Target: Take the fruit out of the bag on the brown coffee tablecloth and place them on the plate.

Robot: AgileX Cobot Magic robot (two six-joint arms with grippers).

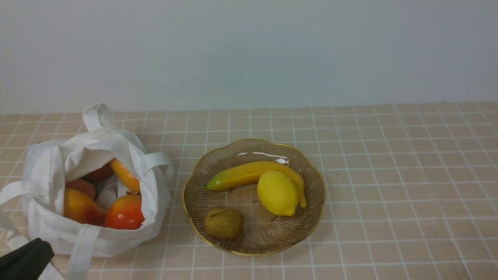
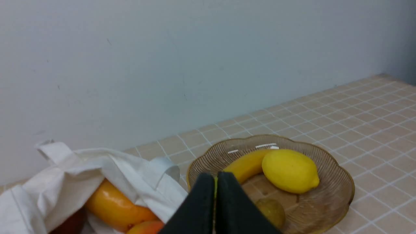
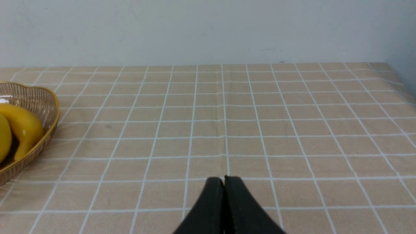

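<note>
ok so L pincer [image 2: 216,177] is pretty much shut w/ nothing in it, hanging at the near left, nearer than the white cloth bag [image 1: 155,210]. R pincer [image 3: 224,178] is closed & empty too. Bag's on the left, soft n crumpled w/ flat straps, & holds a shiny red pomegranate [image 1: 125,213], orange-yellow pear-ish fruit [image 1: 82,206] + a few more. Plate's [image 1: 253,249] right of it, ribbed brownish glass w/ wavy gold rim: curved banana [image 1: 241,175], bumpy lemon [image 1: 277,193], egg-shaped kiwi [image 1: 224,223] at near left. Tablecloth's [image 1: 389,217] peach-brown w/ white grid.
</note>
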